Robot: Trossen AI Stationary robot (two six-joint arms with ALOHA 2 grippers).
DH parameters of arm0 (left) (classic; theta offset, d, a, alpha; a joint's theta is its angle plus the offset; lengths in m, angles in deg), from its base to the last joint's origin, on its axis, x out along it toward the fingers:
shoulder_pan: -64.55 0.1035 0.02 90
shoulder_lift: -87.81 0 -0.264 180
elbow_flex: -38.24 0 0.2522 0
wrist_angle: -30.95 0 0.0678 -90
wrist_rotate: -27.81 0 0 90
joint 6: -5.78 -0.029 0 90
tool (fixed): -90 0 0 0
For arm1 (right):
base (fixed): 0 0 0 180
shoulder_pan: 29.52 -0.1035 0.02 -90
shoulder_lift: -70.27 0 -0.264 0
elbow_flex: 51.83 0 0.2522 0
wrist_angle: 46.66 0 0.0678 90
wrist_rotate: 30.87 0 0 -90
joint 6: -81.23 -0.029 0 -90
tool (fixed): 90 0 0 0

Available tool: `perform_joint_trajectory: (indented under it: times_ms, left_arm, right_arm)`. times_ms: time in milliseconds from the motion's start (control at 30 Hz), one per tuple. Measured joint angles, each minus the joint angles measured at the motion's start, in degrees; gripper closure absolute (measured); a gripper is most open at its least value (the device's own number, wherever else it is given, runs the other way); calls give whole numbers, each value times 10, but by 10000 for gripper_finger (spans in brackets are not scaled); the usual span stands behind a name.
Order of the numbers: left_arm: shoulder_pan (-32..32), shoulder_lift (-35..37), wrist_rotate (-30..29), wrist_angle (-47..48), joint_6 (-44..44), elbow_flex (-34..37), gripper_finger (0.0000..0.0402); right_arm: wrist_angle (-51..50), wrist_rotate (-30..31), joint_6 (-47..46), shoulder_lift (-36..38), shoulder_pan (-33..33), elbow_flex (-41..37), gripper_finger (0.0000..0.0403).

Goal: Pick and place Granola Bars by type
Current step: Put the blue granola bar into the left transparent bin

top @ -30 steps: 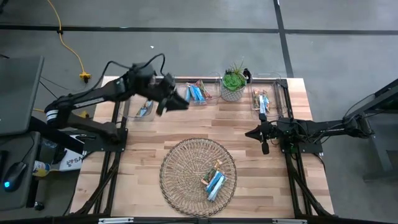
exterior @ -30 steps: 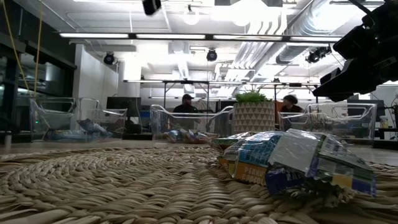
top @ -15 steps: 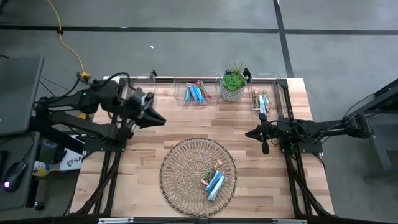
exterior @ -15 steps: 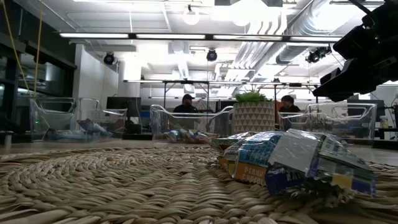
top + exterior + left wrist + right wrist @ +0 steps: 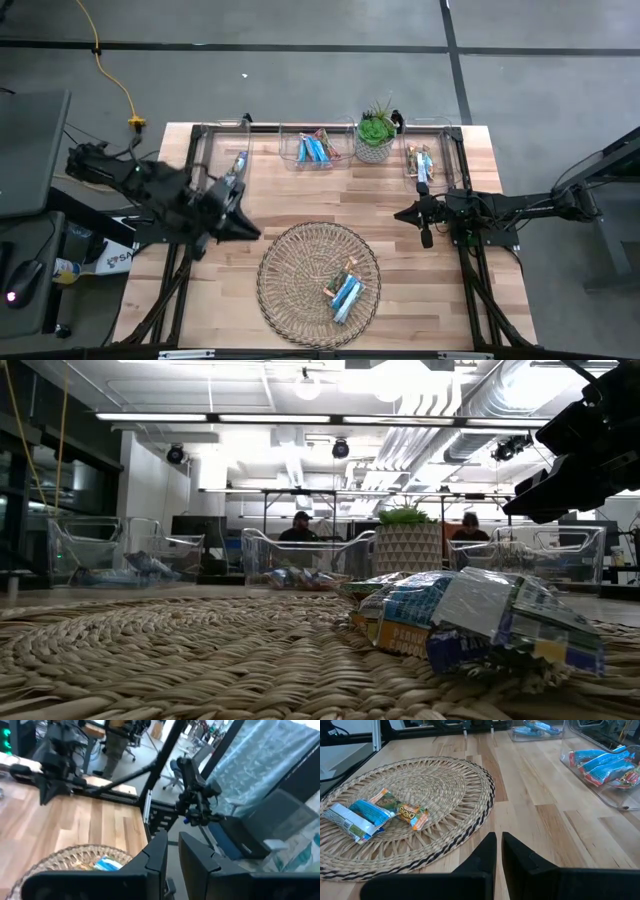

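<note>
Over the table's left side, the left gripper (image 5: 243, 229) hovers beside the woven basket (image 5: 290, 262), its fingers (image 5: 156, 854) nearly together and holding nothing. Across the table, the right gripper (image 5: 403, 214) rests clenched and empty near the right edge. Three granola bars (image 5: 372, 812) lie together in the basket. More bars fill three clear bins (image 5: 310, 160) along the far edge, flanking one potted plant (image 5: 376, 133).
</note>
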State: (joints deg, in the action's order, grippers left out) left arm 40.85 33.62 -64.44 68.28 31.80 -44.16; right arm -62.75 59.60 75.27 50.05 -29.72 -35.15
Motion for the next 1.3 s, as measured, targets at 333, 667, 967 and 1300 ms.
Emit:
perform_joint_trajectory:
  times_ms: [333,667,967,1300]
  left_arm:
    - [-113,-52,-95,-18,24,0,356]
    - [-189,-41,-200,-34,-18,0,356]
    - [-187,-36,-228,-30,-34,0,356]
    - [-186,7,-282,-40,-136,0,356]
  right_arm:
    - [0,0,0,0,0,0,391]
    - [0,0,0,0,0,0,391]
    - [0,0,0,0,0,0,391]
    - [0,0,0,0,0,0,391]
